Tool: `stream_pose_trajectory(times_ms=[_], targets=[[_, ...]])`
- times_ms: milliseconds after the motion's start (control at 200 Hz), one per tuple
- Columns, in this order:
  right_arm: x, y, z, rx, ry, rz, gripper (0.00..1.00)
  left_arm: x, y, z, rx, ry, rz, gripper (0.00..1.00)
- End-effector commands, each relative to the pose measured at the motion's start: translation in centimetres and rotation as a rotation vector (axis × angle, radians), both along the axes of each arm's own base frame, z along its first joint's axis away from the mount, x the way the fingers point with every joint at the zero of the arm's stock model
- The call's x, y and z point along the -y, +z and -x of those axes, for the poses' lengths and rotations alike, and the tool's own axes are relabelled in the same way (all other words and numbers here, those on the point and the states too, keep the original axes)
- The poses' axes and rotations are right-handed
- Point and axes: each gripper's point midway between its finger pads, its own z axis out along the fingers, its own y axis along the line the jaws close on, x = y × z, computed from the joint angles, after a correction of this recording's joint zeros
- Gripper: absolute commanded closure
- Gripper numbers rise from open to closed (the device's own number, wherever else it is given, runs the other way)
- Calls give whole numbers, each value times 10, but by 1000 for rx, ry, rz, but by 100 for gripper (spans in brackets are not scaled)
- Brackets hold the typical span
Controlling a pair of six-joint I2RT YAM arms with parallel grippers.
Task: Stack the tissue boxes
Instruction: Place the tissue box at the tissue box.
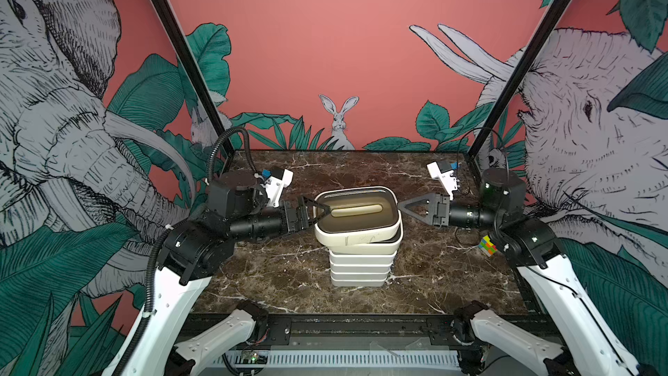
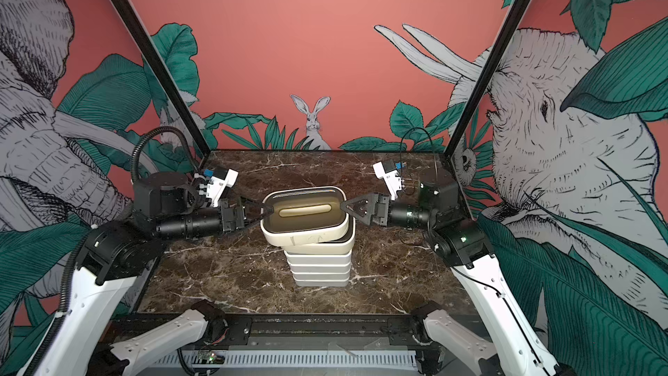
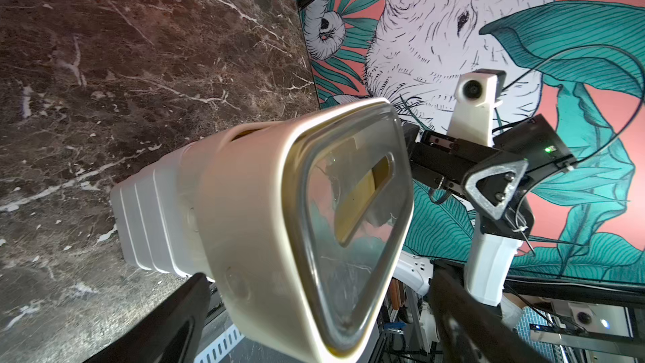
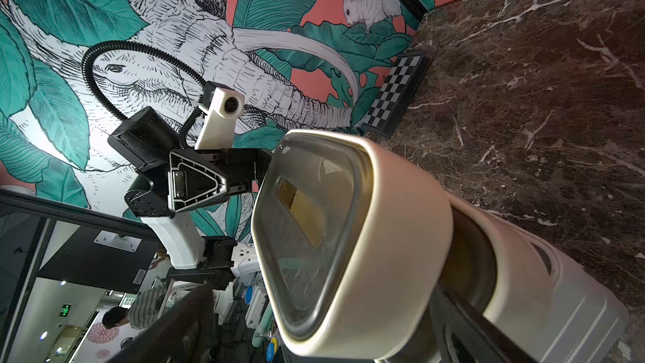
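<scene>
A: Colours are to be listed. First, the top tissue box [image 1: 361, 224]?
B: Cream body, glossy dark brown lid, tan slot. A second cream box [image 4: 520, 267], dark-lidded, is recorded beneath.
A: Next, the lower tissue boxes [image 1: 359, 269]?
B: Entered as plain white to pale grey.
A: The bench [image 1: 274, 276]?
B: Dark brown marble pattern, veined in white.
A: The small cube [image 1: 487, 245]?
B: Multicoloured squares; yellow, green and blue are noted.
A: The board [image 4: 394, 96]?
B: Black-and-white checks, black edge.
A: The walls [image 1: 361, 48]?
B: Coral pink, printed with teal leaves [image 1: 151, 92], black-lined grey-white elephants [image 1: 54, 121] and a rabbit [image 1: 339, 121].
A: The left tool [image 1: 323, 213] and right tool [image 1: 399, 206]?
B: Both are logged black; the arms [image 1: 180, 302], white with black joints.
</scene>
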Motion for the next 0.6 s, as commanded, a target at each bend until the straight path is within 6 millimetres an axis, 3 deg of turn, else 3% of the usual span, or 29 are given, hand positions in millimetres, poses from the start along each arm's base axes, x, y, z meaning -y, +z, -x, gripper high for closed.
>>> stream_pose_trajectory(times_ms=[0,595], targets=[[-1,18,4,63,18,-30,3,9,11,-2,25,-38,69,0],[1,24,10,73,17,-41,3,21,12,-12,32,-57,123,1]])
